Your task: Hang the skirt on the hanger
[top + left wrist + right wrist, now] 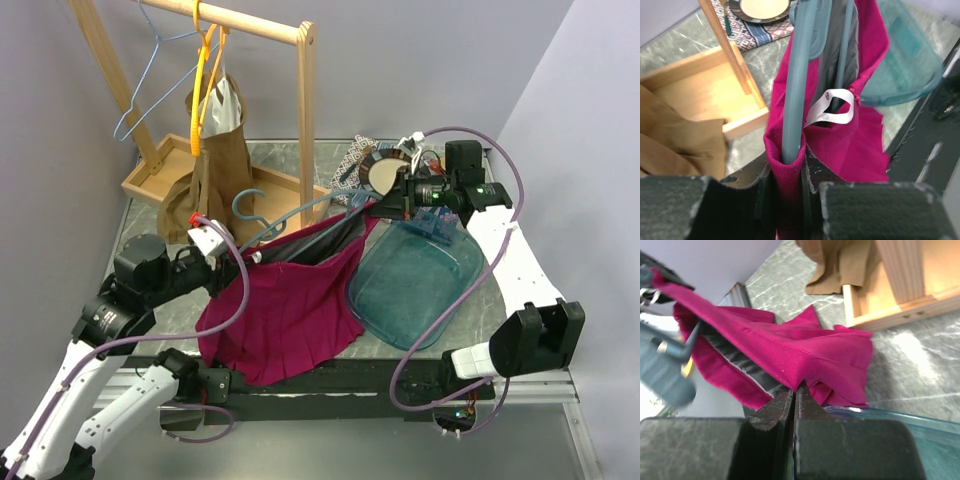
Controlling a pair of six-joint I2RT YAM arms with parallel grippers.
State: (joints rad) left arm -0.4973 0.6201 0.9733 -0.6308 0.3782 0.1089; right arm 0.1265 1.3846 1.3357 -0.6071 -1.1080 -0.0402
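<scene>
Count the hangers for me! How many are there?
3. A light blue wire hanger and a yellow hanger hang on the wooden rack. A teal hanger is tucked inside the pink skirt. I see no others, though cloth could hide one.

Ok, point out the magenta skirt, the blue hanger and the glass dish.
skirt (290, 315), top view, pleated panel.
hanger (797, 90), left wrist view, its bar.
glass dish (420, 285), top view, bare bottom.

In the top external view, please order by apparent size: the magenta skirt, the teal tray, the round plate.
1. magenta skirt
2. teal tray, somewhat smaller
3. round plate, clearly smallest, partly hidden
</scene>
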